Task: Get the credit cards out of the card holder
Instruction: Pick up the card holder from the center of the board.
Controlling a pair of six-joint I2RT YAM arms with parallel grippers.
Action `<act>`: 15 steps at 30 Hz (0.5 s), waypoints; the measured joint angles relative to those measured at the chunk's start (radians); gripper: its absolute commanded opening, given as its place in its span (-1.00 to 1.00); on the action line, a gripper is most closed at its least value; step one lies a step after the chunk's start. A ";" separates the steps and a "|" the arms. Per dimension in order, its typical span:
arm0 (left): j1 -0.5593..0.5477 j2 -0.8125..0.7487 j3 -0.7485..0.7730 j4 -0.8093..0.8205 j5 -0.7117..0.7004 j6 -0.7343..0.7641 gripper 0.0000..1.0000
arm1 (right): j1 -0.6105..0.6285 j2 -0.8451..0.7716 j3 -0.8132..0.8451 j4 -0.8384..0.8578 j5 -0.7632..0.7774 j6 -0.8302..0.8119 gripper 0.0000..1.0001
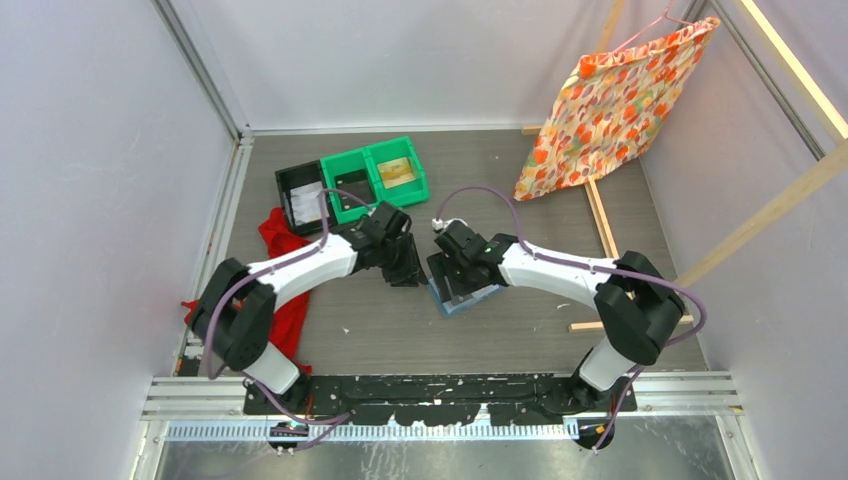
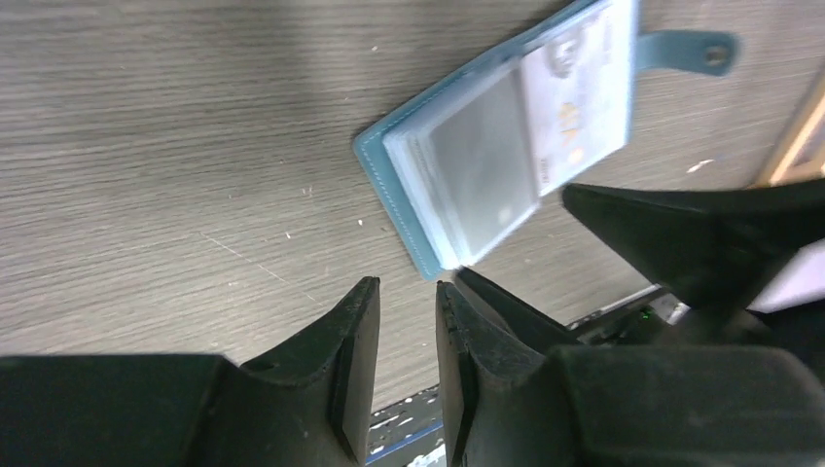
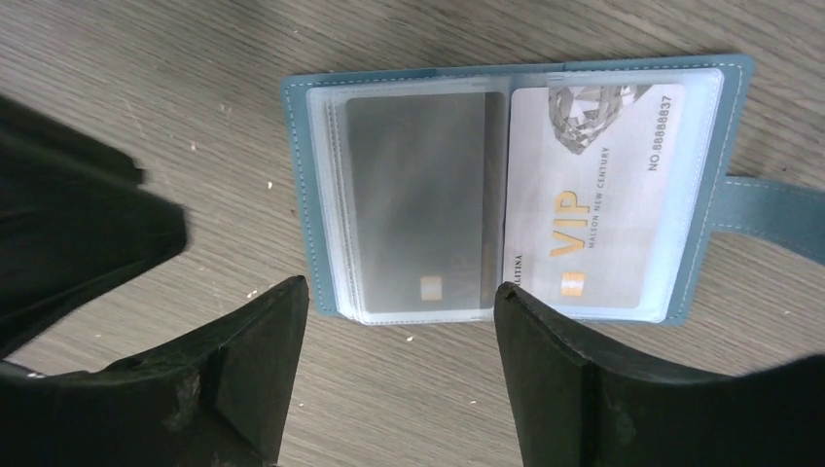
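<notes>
Card holder lies open on the bench — both tools just beside it, neither gripping.

We see the card holder flat and spread open, a dark credit card in its left sleeve and a pale VIP card in its right. Our right tool stands wide open at the holder's 6 o'clock edge, holding nothing; our left tool — jaws nearly closed, empty — sits at its 9 o'clock.

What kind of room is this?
Probably a robot test booth, not a home: plain white walls box in a table where two robot arms work, with green sorting bins at the back.
</notes>
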 measured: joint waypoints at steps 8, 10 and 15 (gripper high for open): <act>0.031 -0.089 -0.012 -0.029 -0.021 0.003 -0.41 | 0.042 0.106 0.052 -0.029 0.106 -0.049 0.43; 0.031 -0.089 -0.023 -0.038 -0.021 0.003 -0.41 | 0.045 0.119 0.053 -0.027 0.114 -0.050 0.30; 0.030 -0.089 -0.035 -0.044 -0.021 0.002 -0.41 | 0.050 0.120 0.055 -0.020 0.119 -0.051 0.08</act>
